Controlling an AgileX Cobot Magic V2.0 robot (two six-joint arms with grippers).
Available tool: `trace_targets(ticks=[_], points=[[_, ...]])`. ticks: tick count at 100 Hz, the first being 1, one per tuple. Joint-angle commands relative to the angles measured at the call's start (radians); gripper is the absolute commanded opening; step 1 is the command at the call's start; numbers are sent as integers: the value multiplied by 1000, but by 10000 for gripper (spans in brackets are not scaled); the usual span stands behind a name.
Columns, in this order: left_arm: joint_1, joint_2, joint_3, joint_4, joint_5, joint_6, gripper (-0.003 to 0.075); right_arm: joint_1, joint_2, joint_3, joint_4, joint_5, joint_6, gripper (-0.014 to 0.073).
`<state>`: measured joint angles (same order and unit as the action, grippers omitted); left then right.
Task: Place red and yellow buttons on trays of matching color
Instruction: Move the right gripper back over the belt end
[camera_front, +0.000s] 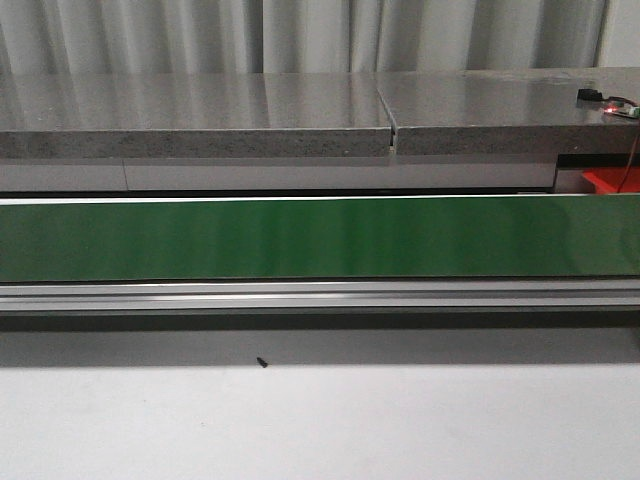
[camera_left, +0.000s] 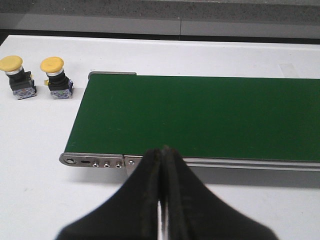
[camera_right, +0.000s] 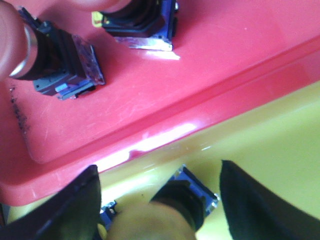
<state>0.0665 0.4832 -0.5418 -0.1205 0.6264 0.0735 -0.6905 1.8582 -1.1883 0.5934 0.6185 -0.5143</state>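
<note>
While my right gripper (camera_right: 159, 200) hangs with its jaws spread wide over the yellow tray (camera_right: 270, 135), I count one yellow button (camera_right: 167, 212) lying between its fingers, though I cannot tell whether either finger touches it. Just beyond the gripper sits the red tray (camera_right: 200, 60), its rim against the yellow tray, and in it I count two red buttons: one (camera_right: 47, 57) lying on its side, another (camera_right: 140, 22) cut off by the frame edge. My left gripper (camera_left: 161, 200) is closed on nothing, poised over the white table (camera_left: 40, 175) near the end of the green conveyor belt (camera_left: 200, 115). Beyond it and off to one side, two yellow buttons (camera_left: 17, 75) (camera_left: 56, 76) stand upright on the table, side by side.
</note>
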Motion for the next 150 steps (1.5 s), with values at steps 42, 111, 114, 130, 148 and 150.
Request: trace_targets(ticks=[42, 111, 114, 130, 148, 150], points=[[-8, 6, -29, -13, -65, -1, -20, -4, -176, -29, 26, -61, -14, 529], [-8, 6, -29, -13, -65, -1, -20, 422, -492, -29, 145, -31, -195, 528], [-8, 6, -29, -13, -65, -1, -20, 440, -503, -28, 144, -28, -195, 528], [-8, 6, -29, -13, -65, -1, -20, 525, -548, -28, 128, 1, -198, 528], [-8, 6, -29, -13, -65, -1, -20, 573, -617, -13, 79, 77, -194, 528], [-8, 6, -29, -13, -65, -1, -20, 573, -627, -6, 72, 80, -191, 527]])
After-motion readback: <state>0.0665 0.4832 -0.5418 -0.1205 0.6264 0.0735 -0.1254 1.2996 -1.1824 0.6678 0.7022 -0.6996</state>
